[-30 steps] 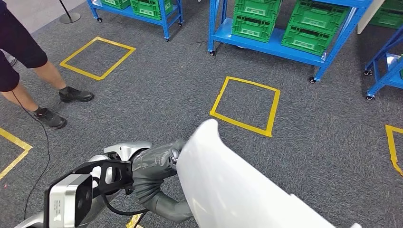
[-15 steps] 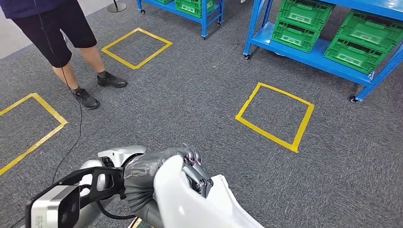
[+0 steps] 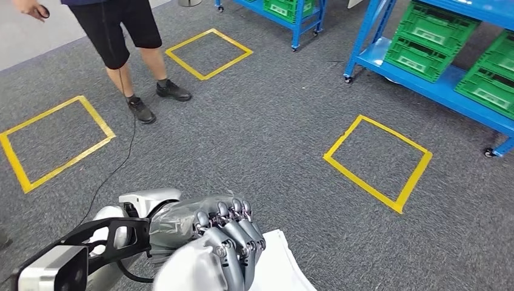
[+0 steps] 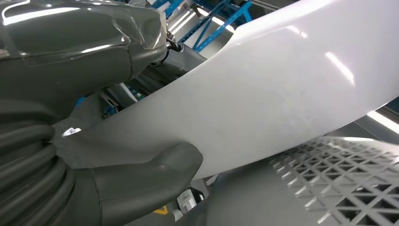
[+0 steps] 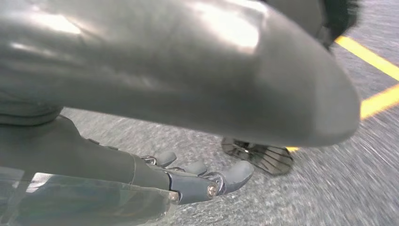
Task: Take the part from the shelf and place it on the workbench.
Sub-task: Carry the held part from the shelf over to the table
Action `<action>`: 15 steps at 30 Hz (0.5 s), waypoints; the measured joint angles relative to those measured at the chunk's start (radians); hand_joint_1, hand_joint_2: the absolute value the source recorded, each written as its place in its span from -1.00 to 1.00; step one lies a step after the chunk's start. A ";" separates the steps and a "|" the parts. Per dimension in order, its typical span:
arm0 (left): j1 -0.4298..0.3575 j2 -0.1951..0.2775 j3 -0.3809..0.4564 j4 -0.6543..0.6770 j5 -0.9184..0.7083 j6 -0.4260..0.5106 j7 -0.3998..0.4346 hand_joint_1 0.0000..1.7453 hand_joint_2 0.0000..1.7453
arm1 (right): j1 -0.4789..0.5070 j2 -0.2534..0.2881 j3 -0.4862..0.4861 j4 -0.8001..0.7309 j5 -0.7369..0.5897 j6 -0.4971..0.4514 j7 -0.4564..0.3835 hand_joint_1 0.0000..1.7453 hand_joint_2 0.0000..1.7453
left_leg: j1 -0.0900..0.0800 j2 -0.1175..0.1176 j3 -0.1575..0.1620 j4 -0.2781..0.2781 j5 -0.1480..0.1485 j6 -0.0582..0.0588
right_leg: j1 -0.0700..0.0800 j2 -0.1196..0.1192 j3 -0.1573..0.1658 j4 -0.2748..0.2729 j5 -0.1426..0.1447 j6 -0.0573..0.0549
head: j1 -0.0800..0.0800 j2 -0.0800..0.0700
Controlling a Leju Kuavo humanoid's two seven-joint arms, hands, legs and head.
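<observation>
The part (image 3: 277, 268) is a large, glossy white curved panel at the bottom of the head view. My left hand (image 3: 225, 241) grips its near end, fingers wrapped over the rounded edge. In the left wrist view the part (image 4: 282, 94) runs across the picture, with the left hand's thumb (image 4: 141, 181) pressed under it. In the right wrist view my right hand (image 5: 188, 181) has its fingers stretched out below a smooth grey surface, with carpet showing between them. Whether it bears the part is unclear.
Grey carpet carries yellow taped squares (image 3: 379, 160) (image 3: 57, 136). Blue wheeled shelves with green crates (image 3: 436, 42) stand at the far right and far centre. A person (image 3: 127, 36) stands at the far left, and a black cable (image 3: 124, 157) trails across the floor.
The camera has turned, so the shelves slid right and the person moved further into view. The part sits lower in the picture and my left hand's fingers now show over its edge.
</observation>
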 joint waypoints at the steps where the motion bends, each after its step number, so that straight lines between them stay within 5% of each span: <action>1: -0.001 -0.001 0.000 -0.002 0.002 -0.001 0.001 1.00 1.00 | -0.001 -0.003 0.015 0.003 0.018 -0.001 -0.003 -1.00 -1.00 | 0.002 -0.012 0.006 -0.008 0.005 0.006 | -0.002 0.010 -0.001 0.006 -0.006 0.003 | 0.001 0.000; 4: -0.009 -0.009 -0.004 -0.005 0.007 -0.004 0.003 1.00 1.00 | 0.002 -0.015 0.066 0.017 0.061 -0.002 -0.008 -1.00 -1.00 | 0.007 -0.049 0.020 -0.025 0.018 0.021 | -0.007 0.091 -0.059 0.133 -0.065 -0.004 | 0.006 0.000; 7: -0.009 -0.012 -0.009 -0.005 0.008 -0.009 0.004 1.00 1.00 | 0.008 -0.024 0.101 0.026 0.088 -0.003 -0.008 -1.00 -1.00 | 0.005 -0.094 0.020 -0.024 0.018 0.023 | -0.008 0.118 -0.143 0.278 -0.102 0.001 | 0.009 0.000; 8: -0.009 -0.012 -0.010 -0.004 0.009 -0.012 0.004 1.00 1.00 | 0.008 -0.025 0.113 0.029 0.102 -0.004 -0.007 -1.00 -1.00 | 0.006 -0.109 0.020 -0.023 0.018 0.023 | -0.010 0.120 -0.142 0.260 -0.085 0.010 | 0.009 0.000; 11: -0.010 -0.016 -0.014 -0.004 0.017 -0.018 0.003 1.00 1.00 | 0.006 -0.030 0.157 0.036 0.141 -0.009 -0.007 -1.00 -1.00 | 0.009 -0.151 0.017 -0.008 0.010 0.011 | -0.022 0.154 -0.067 0.076 0.000 0.034 | 0.011 0.000; 13: -0.010 -0.017 -0.016 -0.003 0.022 -0.021 0.001 1.00 1.00 | 0.004 -0.033 0.180 0.041 0.154 -0.011 -0.008 -1.00 -1.00 | 0.008 -0.171 0.010 0.002 0.005 -0.001 | -0.022 0.169 -0.040 0.020 0.022 0.021 | 0.012 0.000; 15: -0.011 -0.017 -0.018 -0.001 0.025 -0.023 -0.001 1.00 1.00 | -0.002 -0.035 0.201 0.044 0.169 -0.015 -0.011 -1.00 -1.00 | 0.011 -0.183 0.006 0.003 0.005 -0.009 | -0.016 0.153 -0.037 0.020 0.025 0.001 | 0.012 0.000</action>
